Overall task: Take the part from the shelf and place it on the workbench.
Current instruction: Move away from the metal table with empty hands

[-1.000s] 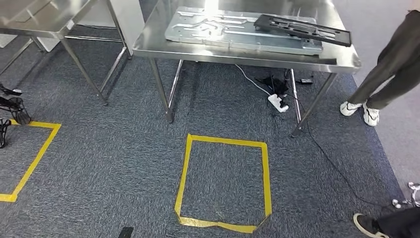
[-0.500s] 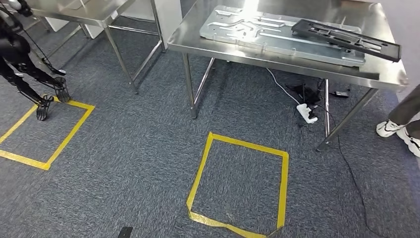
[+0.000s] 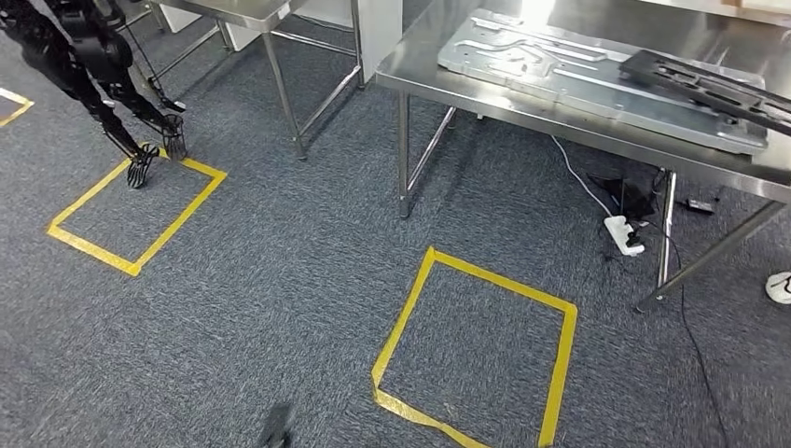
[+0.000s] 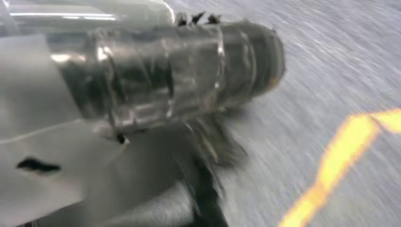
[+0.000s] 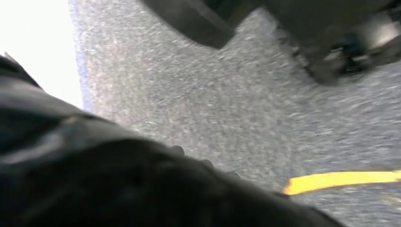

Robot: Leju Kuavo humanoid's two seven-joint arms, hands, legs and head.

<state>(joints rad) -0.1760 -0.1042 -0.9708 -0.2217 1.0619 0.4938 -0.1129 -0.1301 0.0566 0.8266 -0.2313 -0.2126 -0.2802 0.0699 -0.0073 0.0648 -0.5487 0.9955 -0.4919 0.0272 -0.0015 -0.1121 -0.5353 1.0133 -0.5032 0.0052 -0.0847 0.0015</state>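
On the steel surface (image 3: 429,70) at the upper right of the head view lies a flat silver metal plate (image 3: 578,70), and a long black slotted part (image 3: 709,89) rests across the plate's right end, reaching toward the surface's right edge. Under the surface, a white power strip (image 3: 623,235) and dark cables (image 3: 686,317) lie on the grey carpet (image 3: 280,308). A square of yellow tape (image 3: 410,313) marks the carpet in front of the surface; a second yellow square (image 3: 131,266) lies well to the left, and a black legged robot figure (image 3: 89,56) stands with its feet at that square's far corner. A second steel table (image 3: 252,14) stands beyond, at the top. A white shoe (image 3: 779,287) shows at the right edge.

From the left wrist view, the left hand (image 4: 165,90) is badly blurred, grey and ribbed, above carpet and a yellow streak; whether its fingers are spread or curled cannot be told. The right wrist view shows a dark blurred mass near the lens that may be the right hand (image 5: 118,179); its state cannot be told either.
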